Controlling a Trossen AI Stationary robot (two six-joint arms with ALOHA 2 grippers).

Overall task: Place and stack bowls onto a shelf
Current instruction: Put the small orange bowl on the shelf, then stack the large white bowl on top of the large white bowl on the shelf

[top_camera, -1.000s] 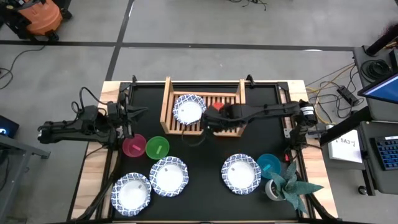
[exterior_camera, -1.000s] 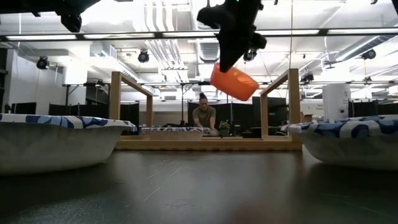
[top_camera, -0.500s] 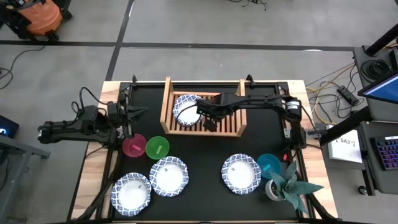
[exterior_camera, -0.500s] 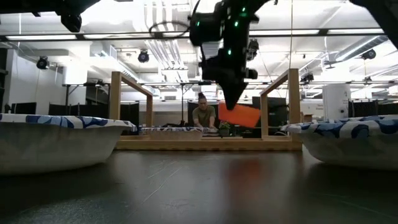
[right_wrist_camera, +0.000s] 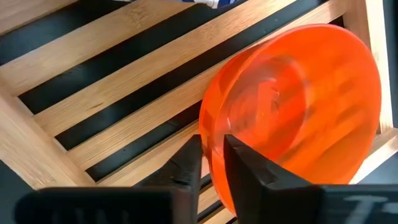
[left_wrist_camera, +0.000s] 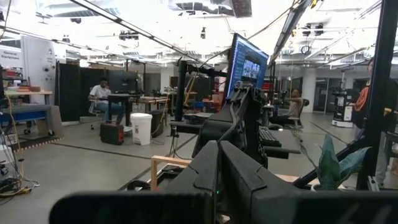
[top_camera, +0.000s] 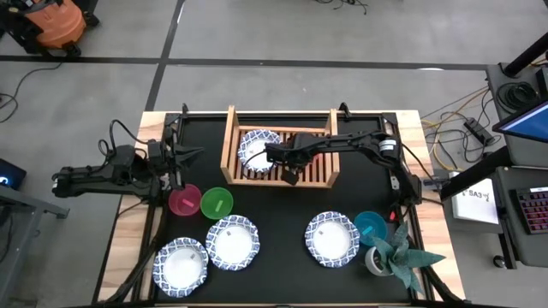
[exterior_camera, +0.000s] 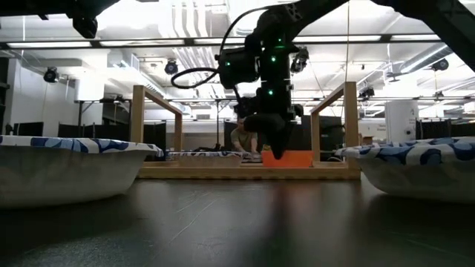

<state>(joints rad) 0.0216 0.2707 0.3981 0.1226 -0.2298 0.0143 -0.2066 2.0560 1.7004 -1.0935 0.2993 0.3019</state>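
Note:
The red bowl (right_wrist_camera: pixel 298 112) sits on the slats of the wooden shelf (top_camera: pixel 229 137), beside a white blue-rimmed bowl (top_camera: pixel 259 148) that also rests on those slats. My right gripper (right_wrist_camera: pixel 212 155) reaches down into the shelf from above and is shut on the red bowl's rim. The low view has the red bowl (exterior_camera: pixel 289 158) level on the shelf base (exterior_camera: pixel 223 170) under the right gripper (exterior_camera: pixel 276 152). My left gripper (left_wrist_camera: pixel 219 168) is shut on nothing and held up at the table's left side, above the pink bowl (top_camera: pixel 184 201). My right gripper has the red bowl's rim (right_wrist_camera: pixel 211 127) between its two fingers, one finger inside the bowl and one outside. The fingers come steeply from above, pointing down. The bowl stands upright and level, its bottom on the shelf's slats.
On the black mat nearer the front lie a green bowl (top_camera: pixel 217 202), a teal bowl (top_camera: pixel 370 225) and three white blue-rimmed bowls (top_camera: pixel 232 242) (top_camera: pixel 181 263) (top_camera: pixel 332 237). A potted spiky plant (top_camera: pixel 394 252) stands at the front right. A person sits in the room beyond the shelf.
My right gripper has come down into the shelf and tipped to point more steeply downward. The red bowl, which hung tilted above the shelf, has sunk with it and now stands level on the slats.

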